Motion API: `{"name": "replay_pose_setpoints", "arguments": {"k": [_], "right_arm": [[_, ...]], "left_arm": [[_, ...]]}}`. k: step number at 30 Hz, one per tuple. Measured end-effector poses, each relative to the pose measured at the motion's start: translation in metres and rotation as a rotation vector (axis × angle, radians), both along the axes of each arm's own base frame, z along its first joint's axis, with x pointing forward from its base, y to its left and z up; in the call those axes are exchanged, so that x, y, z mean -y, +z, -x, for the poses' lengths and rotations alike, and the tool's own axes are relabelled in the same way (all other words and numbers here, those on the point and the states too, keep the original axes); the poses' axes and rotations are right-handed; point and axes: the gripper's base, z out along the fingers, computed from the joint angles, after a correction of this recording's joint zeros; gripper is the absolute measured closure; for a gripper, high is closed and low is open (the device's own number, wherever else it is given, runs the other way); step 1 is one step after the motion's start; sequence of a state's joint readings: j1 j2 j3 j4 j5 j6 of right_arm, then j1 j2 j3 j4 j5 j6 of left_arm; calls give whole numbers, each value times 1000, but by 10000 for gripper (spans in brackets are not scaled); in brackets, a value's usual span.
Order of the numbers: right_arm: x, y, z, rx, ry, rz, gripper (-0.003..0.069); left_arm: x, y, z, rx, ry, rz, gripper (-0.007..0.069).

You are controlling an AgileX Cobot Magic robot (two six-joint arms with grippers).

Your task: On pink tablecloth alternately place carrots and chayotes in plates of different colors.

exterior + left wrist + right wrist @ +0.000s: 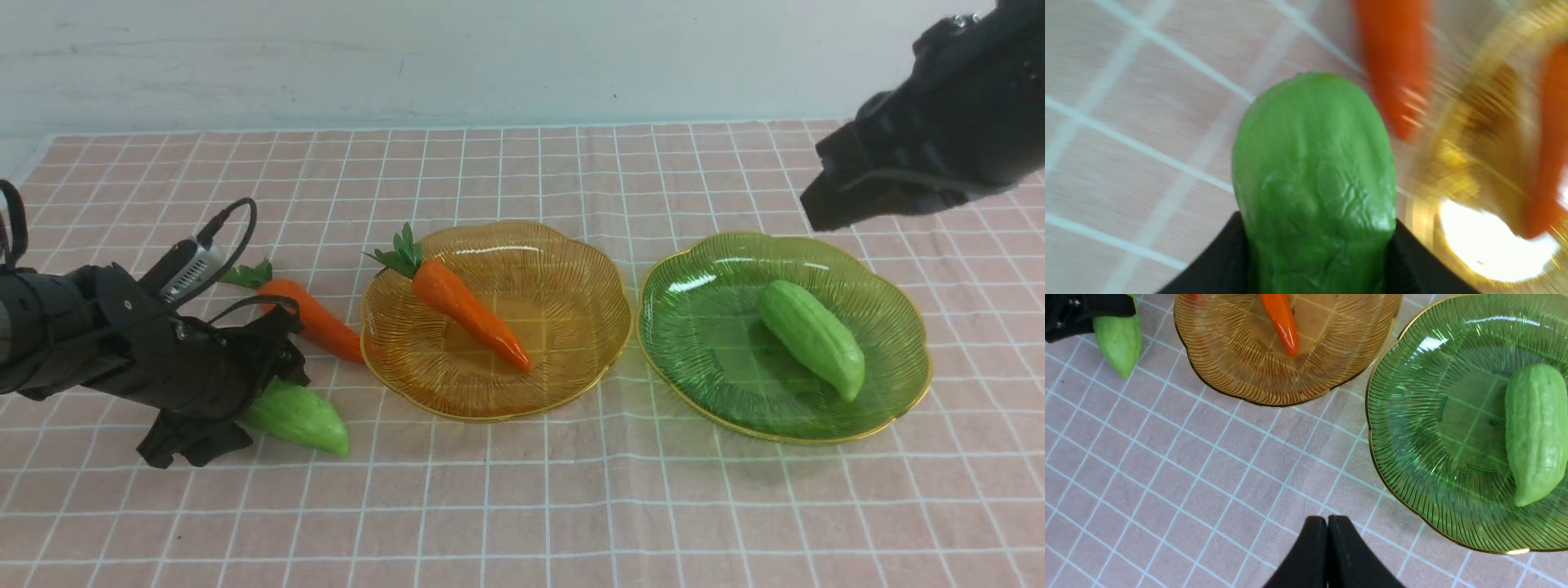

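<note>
On the pink tablecloth (522,506) the amber plate (571,327) holds a carrot (461,306). The green plate (702,327) holds a chayote (811,336). A second carrot (314,318) lies on the cloth just left of the amber plate. My left gripper (245,392) is shut on a second chayote (298,418), low over the cloth left of the amber plate; this chayote fills the left wrist view (1314,183). My right gripper (1327,526) is shut and empty, raised above the green plate's far right side (824,204).
A pale wall runs along the back edge of the table (490,57). The cloth stretches in front of both plates (1188,477).
</note>
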State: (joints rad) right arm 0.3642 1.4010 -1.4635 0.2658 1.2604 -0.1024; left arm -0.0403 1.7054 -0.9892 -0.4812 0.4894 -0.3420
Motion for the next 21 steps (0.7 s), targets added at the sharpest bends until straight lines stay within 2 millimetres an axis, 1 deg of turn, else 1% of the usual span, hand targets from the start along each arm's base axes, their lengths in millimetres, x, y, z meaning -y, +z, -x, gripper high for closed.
{"name": "replay_pose_setpoints", "arguments": {"k": [2, 3, 4, 5, 7, 10, 12, 13, 15, 16, 19, 21], "right_arm": [[0, 1, 1, 2, 0, -2, 674], [0, 1, 2, 2, 1, -7, 674], [0, 2, 2, 2, 2, -11, 674], [0, 2, 3, 1, 2, -16, 674], [-1, 3, 3, 0, 4, -26, 674], [-2, 3, 4, -5, 7, -39, 674], [-2, 3, 4, -6, 8, -42, 674], [-2, 4, 4, -6, 9, -43, 674], [-2, 4, 4, -6, 10, -46, 674], [-3, 4, 5, -7, 10, -51, 674], [-3, 8, 8, -5, 14, -74, 674], [-2, 13, 13, 11, 20, -87, 674]], "left_arm": [[16, 21, 0, 19, -99, 7, 323], [29, 35, -3, 56, -156, 9, 324], [43, 44, -4, 83, -208, 12, 324], [54, 52, -8, 112, -239, 15, 324], [80, 63, -12, 162, -313, 19, 324], [119, 73, -20, 230, -404, 30, 323], [155, 79, -27, 289, -467, 48, 319], [166, 76, -28, 290, -486, 53, 316], [199, 71, -38, 315, -533, 73, 304], [212, 69, -41, 321, -549, 82, 291], [239, 60, -52, 329, -584, 101, 265], [251, 54, -59, 320, -600, 114, 245]]}}
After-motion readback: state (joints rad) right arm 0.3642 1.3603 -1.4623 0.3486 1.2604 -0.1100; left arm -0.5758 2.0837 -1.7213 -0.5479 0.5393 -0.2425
